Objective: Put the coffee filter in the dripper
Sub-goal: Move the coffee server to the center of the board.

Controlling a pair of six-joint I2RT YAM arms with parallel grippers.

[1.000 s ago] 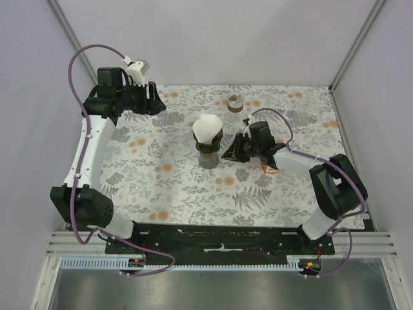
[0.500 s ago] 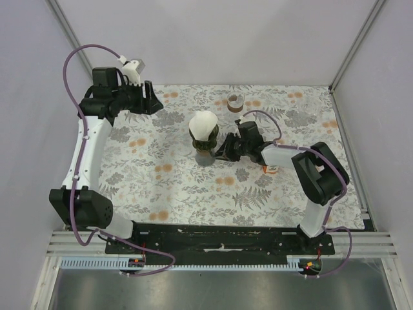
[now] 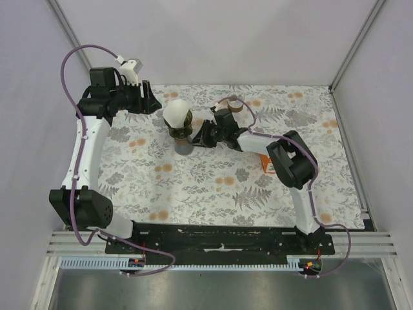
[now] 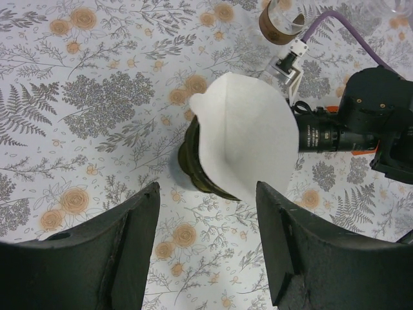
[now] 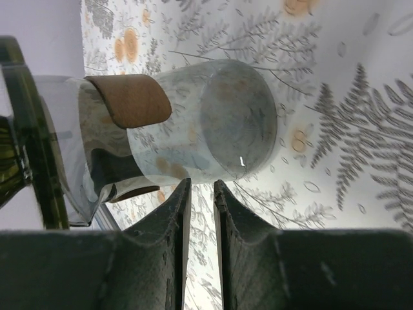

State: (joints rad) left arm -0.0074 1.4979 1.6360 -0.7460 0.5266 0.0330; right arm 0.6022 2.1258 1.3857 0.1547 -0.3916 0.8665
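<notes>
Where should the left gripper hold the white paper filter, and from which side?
Pinch the filter at its upper edge, which stands free above the dripper rim. Come from above, probably on the side away from the right gripper, since it crowds the other side.

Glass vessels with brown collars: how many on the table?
2. One carafe stands under the dripper; the other glass sits near the far edge of the table. Others may be hidden behind the arms.
</notes>
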